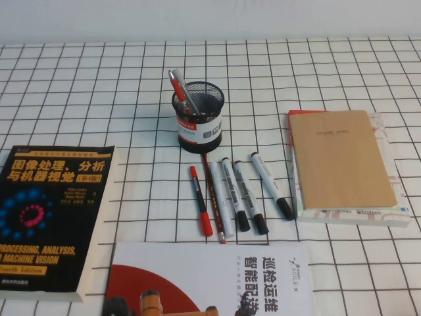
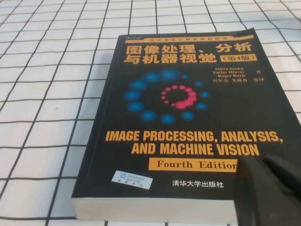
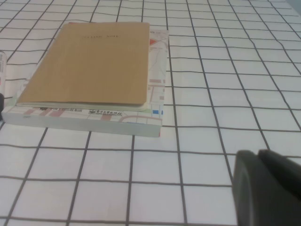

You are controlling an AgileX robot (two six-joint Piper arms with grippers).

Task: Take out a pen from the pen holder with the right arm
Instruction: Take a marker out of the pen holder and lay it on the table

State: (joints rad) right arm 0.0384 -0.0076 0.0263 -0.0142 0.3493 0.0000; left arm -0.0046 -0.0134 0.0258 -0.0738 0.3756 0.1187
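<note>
High view: left-leaning pen [image 1: 182, 92]; right hand [image 3: 265, 186] closed by notebook [image 3: 89, 61]; left hand [image 2: 270, 188] short of book [image 2: 178, 117].

The tablecloth [image 1: 66, 85] is done in white, ruled all over with a thin black grid. The pen holder [image 1: 209, 92] is made of black mesh, wrapped with a white band that has a bit of red on it. The pen [image 1: 181, 89] inside is coloured silver-grey and red.

On the cloth:
- A red pen [image 1: 200, 201] is trimmed in black.
- A pencil [image 1: 214, 197] is painted dark reddish-brown.
- The white markers [image 1: 253, 197] are capped in black.

The big book [image 1: 46, 217] is printed black with orange lettering, plus a ring of blue dots and a smaller pink-red one. The notebook [image 1: 342, 158] is covered in plain kraft brown, and the white book [image 3: 94, 120] under it is printed in pinkish red. The booklet [image 1: 217, 276] is white, marked with a red-orange disc and black lettering. The left gripper [image 2: 270, 188] and right gripper [image 3: 268, 188] are finished in plain black.
</note>
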